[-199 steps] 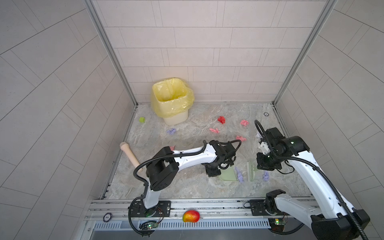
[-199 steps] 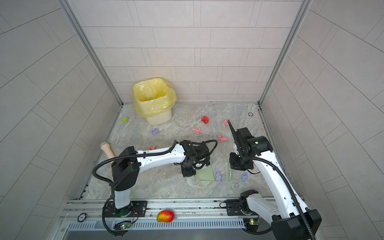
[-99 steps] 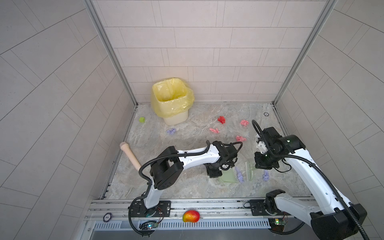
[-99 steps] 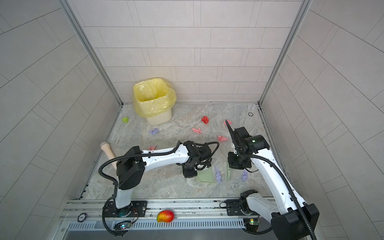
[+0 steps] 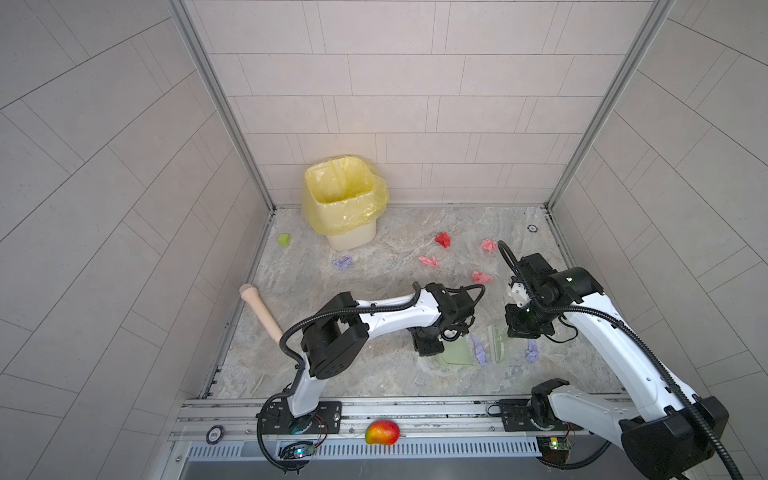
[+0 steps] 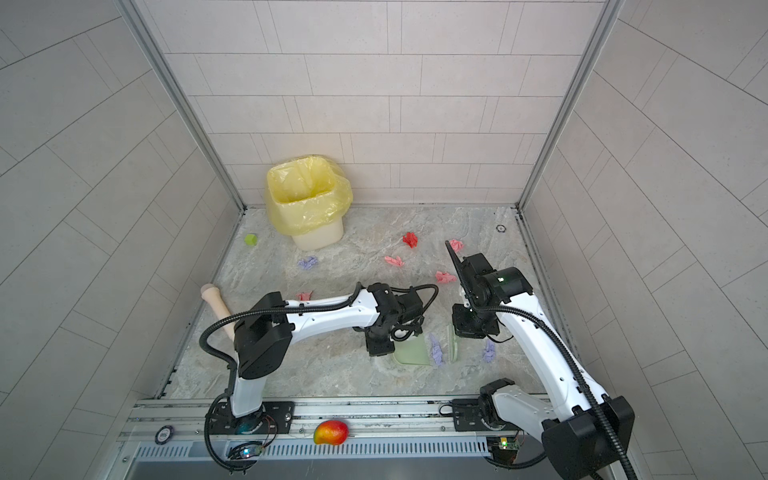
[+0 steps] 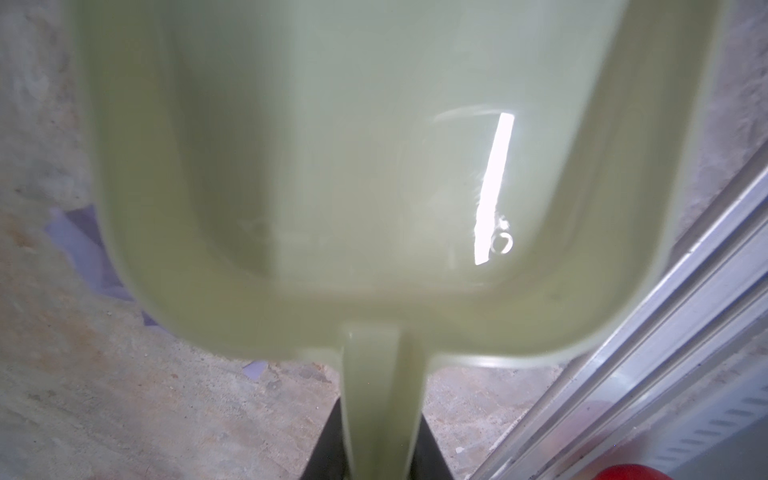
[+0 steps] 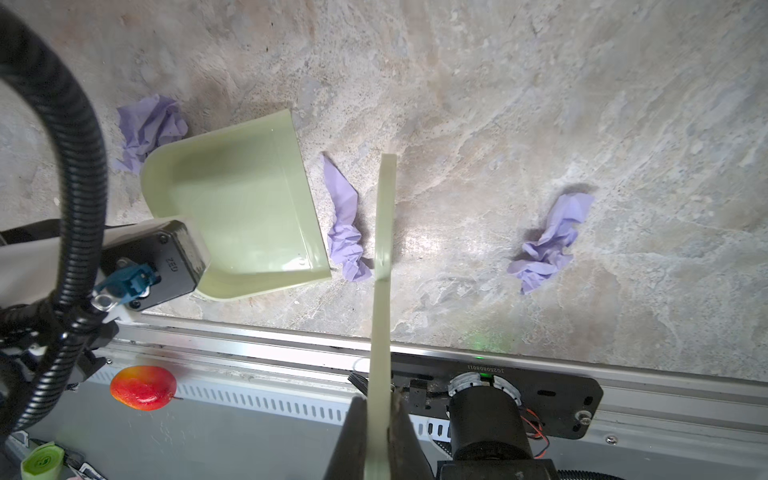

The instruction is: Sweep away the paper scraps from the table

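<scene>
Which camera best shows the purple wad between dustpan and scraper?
Right wrist view: the purple wad is close and sharp. Both top views show it tiny. The dustpan fills the left wrist view, hiding it.

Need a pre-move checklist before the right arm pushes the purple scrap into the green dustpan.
1. Grip of left claw on pale green plastic dustpan handle: ok, shut on it.
2. Grip of right claw on pale green flat scraper: ok, shut on it.
3. Target crumpled purple paper scrap between scraper and dustpan mouth: ok.
4. Dustpan lip flush on marble-patterned table: cannot tell.
5. Dustpan empty: ok.
6. All nearby scraps in this sweep: not ok, second purple scrap lies on the scraper's far side.
</scene>
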